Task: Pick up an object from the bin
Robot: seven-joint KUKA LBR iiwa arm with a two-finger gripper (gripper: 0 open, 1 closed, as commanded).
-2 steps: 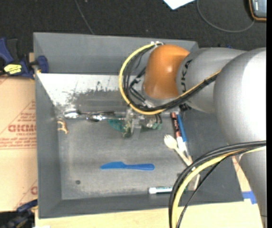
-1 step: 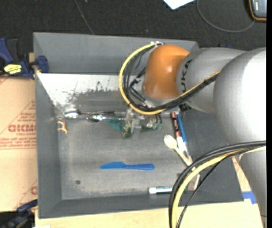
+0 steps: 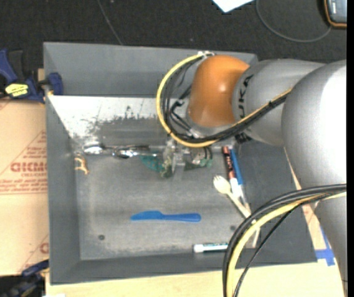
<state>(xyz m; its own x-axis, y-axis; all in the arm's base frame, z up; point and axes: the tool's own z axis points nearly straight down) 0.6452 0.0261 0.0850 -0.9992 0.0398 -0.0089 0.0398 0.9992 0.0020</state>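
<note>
My gripper (image 3: 178, 156) hangs low over the middle of the bin, just below the arm's orange cover. A teal-green object (image 3: 151, 163) lies right against its left side; whether it is gripped is hidden. A shiny metal spoon (image 3: 112, 150) stretches leftward from the gripper along the bin floor. To the right lie a blue and red pen (image 3: 234, 166) and a white plastic fork (image 3: 229, 190).
A blue plastic knife (image 3: 164, 216) lies flat in the front middle of the bin. A white marker (image 3: 210, 247) rests along the front wall at the right. A small gold clip (image 3: 80, 164) sits by the left wall. The arm covers the bin's right side.
</note>
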